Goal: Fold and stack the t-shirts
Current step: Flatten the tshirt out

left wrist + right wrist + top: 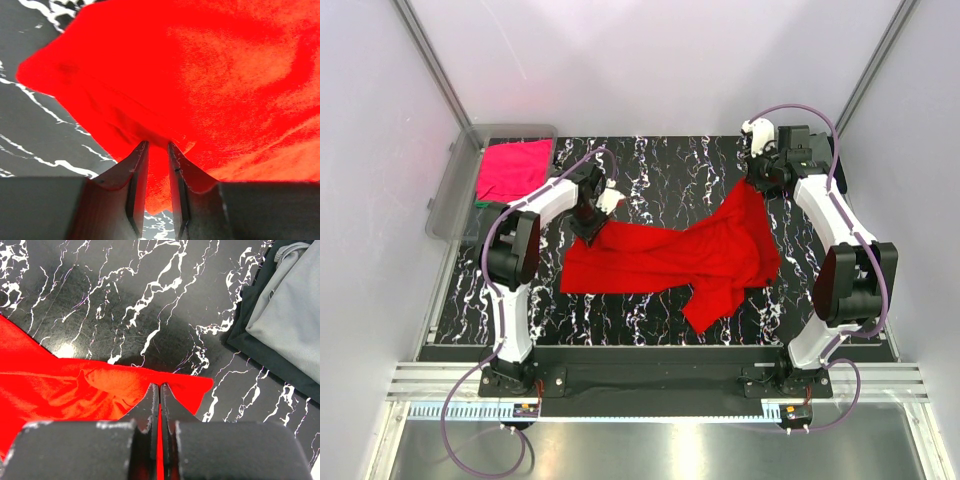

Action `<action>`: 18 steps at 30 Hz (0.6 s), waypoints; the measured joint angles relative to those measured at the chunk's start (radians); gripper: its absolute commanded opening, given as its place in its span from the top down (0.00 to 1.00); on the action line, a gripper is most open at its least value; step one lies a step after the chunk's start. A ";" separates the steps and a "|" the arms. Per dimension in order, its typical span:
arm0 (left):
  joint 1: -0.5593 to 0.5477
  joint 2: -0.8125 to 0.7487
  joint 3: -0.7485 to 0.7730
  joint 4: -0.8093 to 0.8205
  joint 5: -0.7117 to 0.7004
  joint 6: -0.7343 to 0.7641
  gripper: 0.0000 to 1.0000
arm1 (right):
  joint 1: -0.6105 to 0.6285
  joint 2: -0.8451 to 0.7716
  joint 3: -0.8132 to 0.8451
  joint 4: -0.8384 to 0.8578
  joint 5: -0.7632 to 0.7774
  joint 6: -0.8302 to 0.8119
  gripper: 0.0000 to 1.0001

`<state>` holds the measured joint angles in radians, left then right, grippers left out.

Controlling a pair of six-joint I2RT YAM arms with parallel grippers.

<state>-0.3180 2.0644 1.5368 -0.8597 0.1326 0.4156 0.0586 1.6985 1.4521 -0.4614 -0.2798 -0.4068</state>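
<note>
Right wrist: grey t-shirt (290, 315) lies near red t-shirt (60, 390).

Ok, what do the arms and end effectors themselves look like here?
The left arm and right arm have white shells, black joints and looping purple cables. The left end effector and right end effector have dark grey tapering fingers.

We find the spread t-shirt (670, 258) lying across the middle of the table (650, 160). The left gripper (157, 145) is part open at its far left corner and the right gripper (159, 386) pinches its far right corner. Behind and left of that shirt sits the bin (448, 195), with a second t-shirt (512, 168) in it. Near the shirt's far right corner, apart from it, a pile of two t-shirts (280, 325) lies on the table, one on the other.
</note>
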 measured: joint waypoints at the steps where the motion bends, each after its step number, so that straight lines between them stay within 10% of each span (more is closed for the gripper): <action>1: 0.000 0.000 0.000 -0.004 0.003 -0.002 0.73 | 0.000 0.000 0.000 0.000 0.000 0.000 1.00; 14: -0.029 -0.001 -0.001 -0.018 0.022 -0.025 0.69 | 0.000 0.000 -0.024 0.001 -0.003 0.000 1.00; 18: -0.038 -0.001 -0.002 -0.021 0.022 -0.027 0.84 | 0.000 0.000 -0.035 0.001 -0.003 0.000 1.00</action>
<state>-0.3557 2.0636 1.5352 -0.8810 0.1543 0.3885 0.0586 1.6985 1.4170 -0.4603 -0.2825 -0.4072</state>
